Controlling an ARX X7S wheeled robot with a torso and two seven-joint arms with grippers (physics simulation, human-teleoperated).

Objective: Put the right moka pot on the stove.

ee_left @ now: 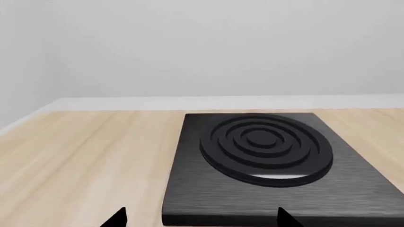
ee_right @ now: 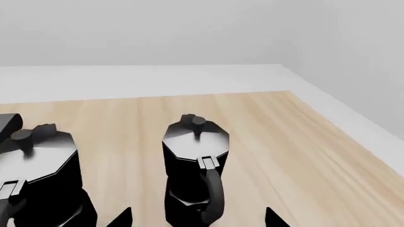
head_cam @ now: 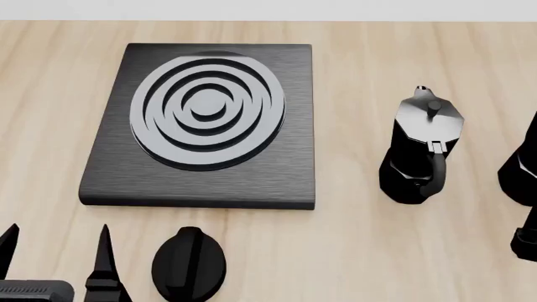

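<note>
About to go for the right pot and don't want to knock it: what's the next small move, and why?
Probably ease the right tool straight forward. Its wrist view shows the jaws open and the right pot centred ahead, handle toward the camera, not yet between the fingers. The other pot stands apart from it, so a straight approach should miss it.

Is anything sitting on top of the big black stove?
No. The stove has only its own black burner rings on top. Both moka pots stand on the wooden table beside it; one shows fully, the other is cut off at the head view's edge.
</note>
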